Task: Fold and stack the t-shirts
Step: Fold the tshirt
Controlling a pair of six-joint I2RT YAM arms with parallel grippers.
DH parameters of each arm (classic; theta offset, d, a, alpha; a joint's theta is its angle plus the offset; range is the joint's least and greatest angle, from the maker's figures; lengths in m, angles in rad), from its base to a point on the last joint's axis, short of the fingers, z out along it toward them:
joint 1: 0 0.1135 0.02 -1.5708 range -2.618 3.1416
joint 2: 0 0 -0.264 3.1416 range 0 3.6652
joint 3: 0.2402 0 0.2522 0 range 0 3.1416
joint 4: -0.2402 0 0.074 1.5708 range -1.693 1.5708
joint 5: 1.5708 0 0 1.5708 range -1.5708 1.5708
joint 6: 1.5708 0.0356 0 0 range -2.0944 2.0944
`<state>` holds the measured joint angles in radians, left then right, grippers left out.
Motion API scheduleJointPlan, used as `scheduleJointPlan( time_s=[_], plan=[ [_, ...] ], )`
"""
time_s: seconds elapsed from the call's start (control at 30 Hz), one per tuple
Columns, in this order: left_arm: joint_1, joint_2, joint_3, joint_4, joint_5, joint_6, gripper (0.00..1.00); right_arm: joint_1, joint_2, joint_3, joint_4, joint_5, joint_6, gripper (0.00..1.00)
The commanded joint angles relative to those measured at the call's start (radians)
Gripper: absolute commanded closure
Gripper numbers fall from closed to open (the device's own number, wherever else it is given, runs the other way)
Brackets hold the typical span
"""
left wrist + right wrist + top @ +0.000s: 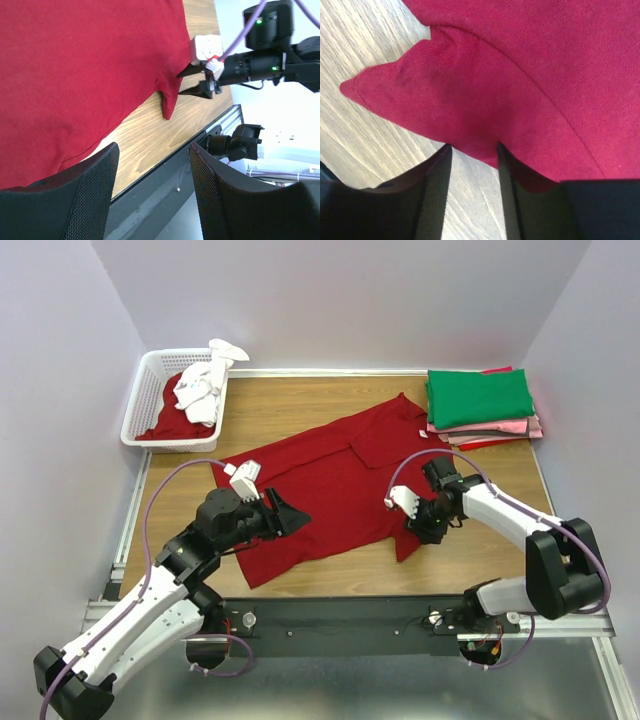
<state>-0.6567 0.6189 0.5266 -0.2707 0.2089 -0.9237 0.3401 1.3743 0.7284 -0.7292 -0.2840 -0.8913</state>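
At the far left the white basket (140,405) holds a red shirt (160,426) and a crumpled white shirt (200,392), both yet to be folded. Just right of it, our left gripper (290,512) hovers well up over the near-left part of the dark red t-shirt (335,475), which lies spread at a slant across the middle of the table (330,577). Its jaws stand wide, and its own camera shows nothing between them.

Further right, our right gripper (418,525) sits at the shirt's near-right corner with its jaws about half parted. The wrist view shows the fingers (432,190) straddling the cloth's edge with a gap between them, so we judge that no pinch is made yet. At the far right the stack sits right beside the spread shirt, a green shirt (480,398) on top of a pink shirt (512,426) with red cloth beneath.

We judge the step in hand to be taking hold of the near edge for a fold. To do it well, we should let the right jaws take in a good depth of cloth past the hem, not just the tip. They should press low enough to catch the layer against the wood before closing fully. The left gripper should come down on its own side of the edge and close on a matching point, so that both grippers lift together. An uneven hold would drag the shirt askew or leave a slanted crease, and thin cloth slips easily from a shallow bite.
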Motion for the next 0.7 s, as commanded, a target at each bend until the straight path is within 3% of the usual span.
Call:
scheduleJointPlan(
  time_s=[0.0, 0.13, 0.27, 0.4, 0.5, 0.53, 0.67],
  plan=[
    [-0.004, -0.027, -0.008, 0.002, -0.039, 0.036, 0.33, 0.004, -0.004, 0.02, 0.031, 0.017, 0.022, 0.61],
    [-0.004, -0.03, 0.0, -0.002, -0.046, 0.057, 0.33, 0.004, -0.037, 0.048, 0.013, 0.009, 0.034, 0.84],
    [-0.004, -0.034, 0.003, -0.001, -0.051, 0.077, 0.33, 0.004, -0.02, 0.12, -0.024, -0.017, 0.051, 0.92],
    [-0.004, -0.038, 0.009, -0.007, -0.051, 0.098, 0.33, 0.013, 0.049, 0.209, -0.097, -0.063, 0.031, 0.91],
    [-0.004, -0.047, 0.016, -0.03, -0.055, 0.108, 0.33, 0.023, 0.081, 0.233, -0.235, -0.095, -0.056, 0.68],
    [-0.004, -0.053, 0.016, -0.033, -0.055, 0.109, 0.33, 0.027, 0.078, 0.215, -0.254, -0.093, -0.075, 0.53],
    [-0.003, -0.09, -0.01, -0.024, -0.059, 0.105, 0.32, 0.039, -0.032, 0.092, -0.221, -0.052, -0.181, 0.3]
  ],
)
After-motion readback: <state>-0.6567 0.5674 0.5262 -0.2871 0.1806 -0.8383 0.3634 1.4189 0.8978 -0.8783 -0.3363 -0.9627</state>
